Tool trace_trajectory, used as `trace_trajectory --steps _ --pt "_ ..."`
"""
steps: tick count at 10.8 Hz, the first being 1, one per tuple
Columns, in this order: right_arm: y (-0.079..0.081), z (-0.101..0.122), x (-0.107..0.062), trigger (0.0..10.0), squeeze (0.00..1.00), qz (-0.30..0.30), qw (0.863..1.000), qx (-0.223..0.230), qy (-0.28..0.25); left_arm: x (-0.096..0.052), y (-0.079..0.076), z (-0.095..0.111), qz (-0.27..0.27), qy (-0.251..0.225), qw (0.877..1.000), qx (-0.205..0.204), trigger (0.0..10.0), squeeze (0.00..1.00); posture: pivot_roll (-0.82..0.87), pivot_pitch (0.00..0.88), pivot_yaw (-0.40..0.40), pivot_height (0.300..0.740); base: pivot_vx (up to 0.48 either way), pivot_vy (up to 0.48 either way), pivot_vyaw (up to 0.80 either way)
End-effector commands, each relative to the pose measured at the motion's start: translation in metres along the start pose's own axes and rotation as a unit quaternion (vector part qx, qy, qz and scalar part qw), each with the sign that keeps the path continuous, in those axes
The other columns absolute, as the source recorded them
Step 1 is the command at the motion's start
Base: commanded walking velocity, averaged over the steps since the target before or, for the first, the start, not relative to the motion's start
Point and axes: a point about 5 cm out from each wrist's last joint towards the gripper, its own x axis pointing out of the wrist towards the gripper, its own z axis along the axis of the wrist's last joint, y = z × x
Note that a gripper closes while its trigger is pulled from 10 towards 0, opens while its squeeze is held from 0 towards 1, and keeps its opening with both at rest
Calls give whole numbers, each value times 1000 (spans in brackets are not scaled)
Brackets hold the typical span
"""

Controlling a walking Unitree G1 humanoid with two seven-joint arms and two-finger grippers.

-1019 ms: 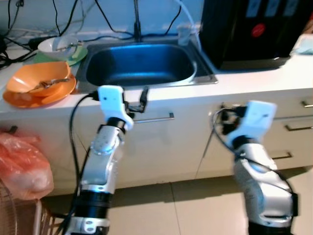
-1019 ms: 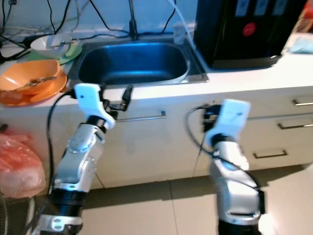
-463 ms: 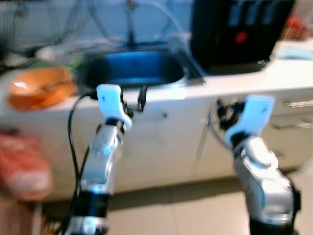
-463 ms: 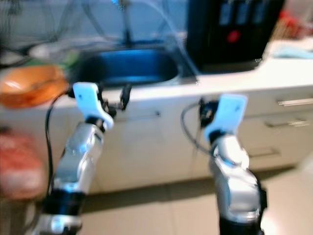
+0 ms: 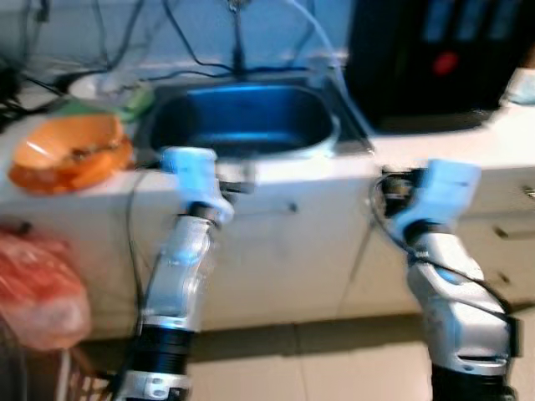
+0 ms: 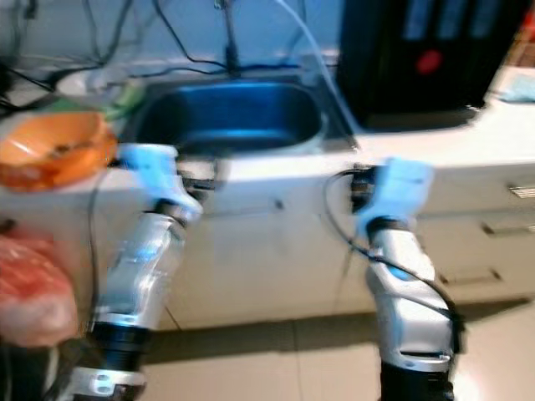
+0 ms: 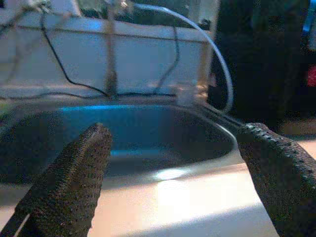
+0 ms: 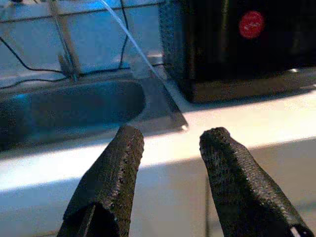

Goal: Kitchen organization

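no readable text anywhere; black appliance (image 8: 247,44) carries a round red sticker (image 8: 252,24) with pale marks on it, too blurred to make out

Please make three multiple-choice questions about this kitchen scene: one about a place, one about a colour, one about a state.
1. Where is the orange bowl?
A. on the counter, left of the sink
B. inside it
C. on the floor

2. What colour is the round mark on the black appliance?
A. green
B. red
C. yellow

3. How is the left gripper?
A. shut on a cup
B. open, holding nothing
C. shut on a cable

Answers: 1 A, it sits beside the basin; 2 B, plainly red; 3 B, fingers wide apart.
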Motion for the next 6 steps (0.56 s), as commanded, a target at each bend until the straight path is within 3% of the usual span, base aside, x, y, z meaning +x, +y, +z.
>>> trace_trajectory --steps 1,6 --pt "9 4 1 10000 0 17 1000 0 -13 0 12 4 15 -3 1000 12 10000 0 -57 0 41 740 401 0 0" --pt "6 12 4 10000 0 10 999 -25 -42 0 12 2 14 2 1000 15 10000 0 -59 0 44 740 406 0 0"
